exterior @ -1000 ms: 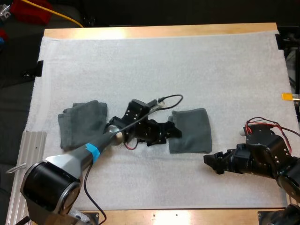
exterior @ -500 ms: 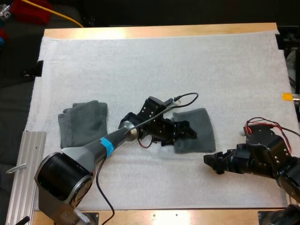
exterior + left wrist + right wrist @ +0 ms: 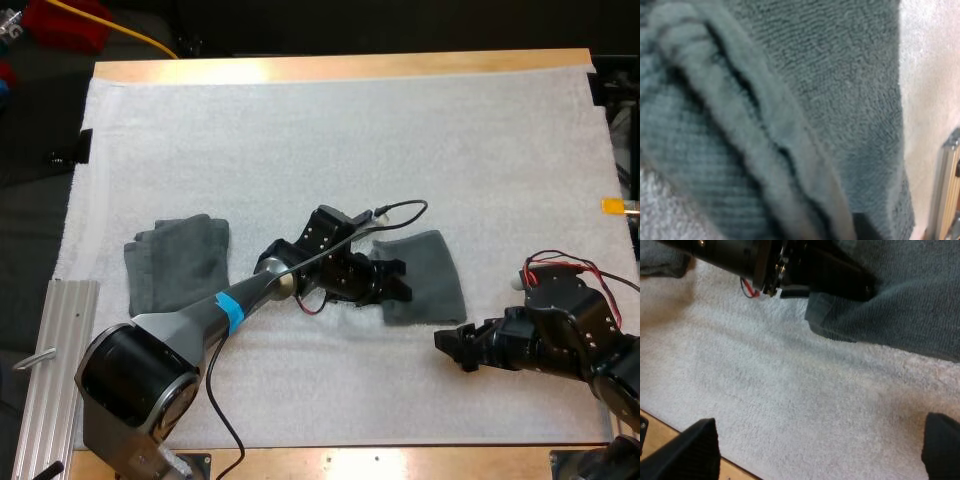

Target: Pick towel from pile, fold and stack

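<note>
While the folded towel point(image 3: 430, 278) lies flat on the white mat point(image 3: 330, 130), just right of centre, it looks every bit like soft terry cloth: light, limp and in no danger of breaking, but likely to sag and slide open if lifted by one layer alone. The left wrist view, pressed close over it, shows the thick rolled folds along its near side, and that looks the place to take hold, pinching all the layers together at an edge or corner. Anywhere on the flat middle the cloth would probably just bunch. The left gripper point(image 3: 392, 283) sits right at the towel's left edge, touching or overlapping it, though whether it has a hold there cannot be told. The right gripper point(image 3: 452, 345) waits just in front of the towel's near right corner, jaws wide apart over bare mat and clear of the cloth. Well off to the left lies a second towel point(image 3: 175, 262), loosely folded, apart from both arms.
</note>
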